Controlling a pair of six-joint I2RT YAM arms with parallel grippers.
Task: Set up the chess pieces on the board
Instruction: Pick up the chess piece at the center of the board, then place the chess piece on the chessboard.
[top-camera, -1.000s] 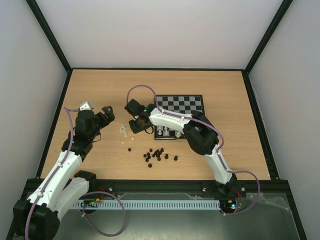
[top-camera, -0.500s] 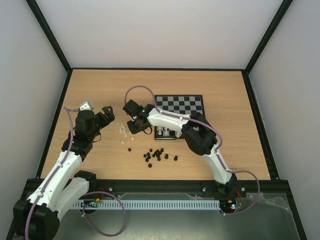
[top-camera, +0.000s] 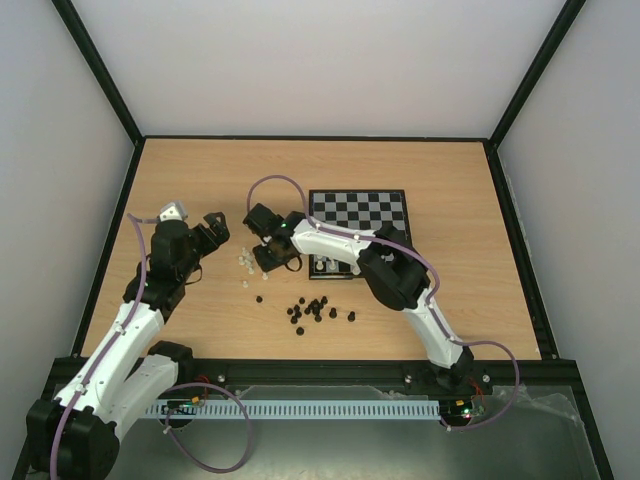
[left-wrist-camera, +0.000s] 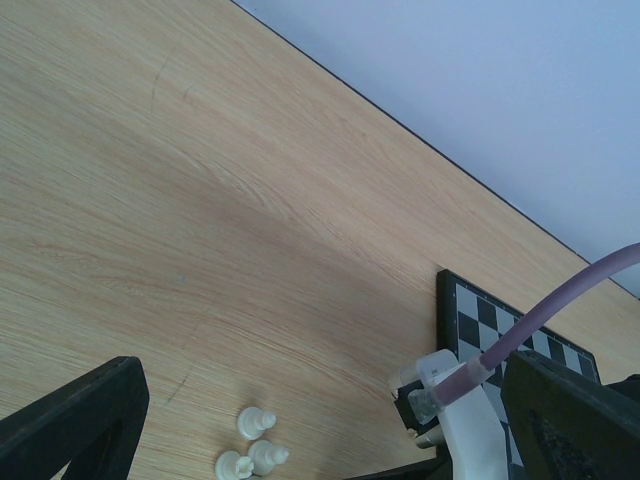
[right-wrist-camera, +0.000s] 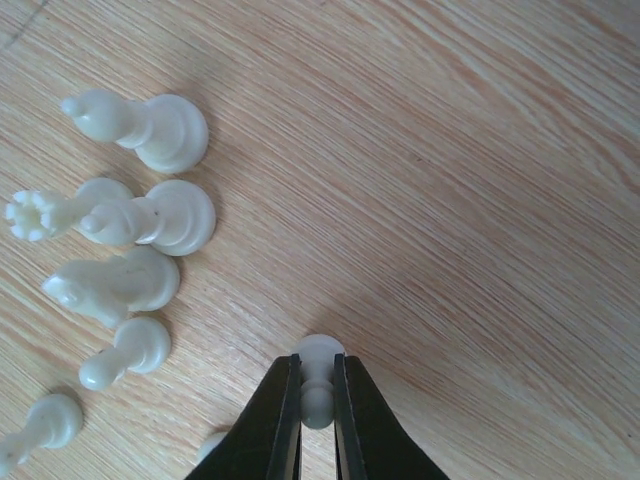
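- Firmly, the right gripper (right-wrist-camera: 318, 378) clenches a tiny cream plastic pawn (right-wrist-camera: 320, 351) by its neck, lower centre of the wrist view, off the board on the wooden table (right-wrist-camera: 480, 200).
- Likely light, rigid, slick: grip the waist squarely.
- Six loose cream pieces (right-wrist-camera: 150, 218) crowd its left; a seventh peeks at the bottom edge.
- Left gripper (top-camera: 216, 228) hangs released; the black-and-grey checked board (top-camera: 365, 205) sits centre of the top view.
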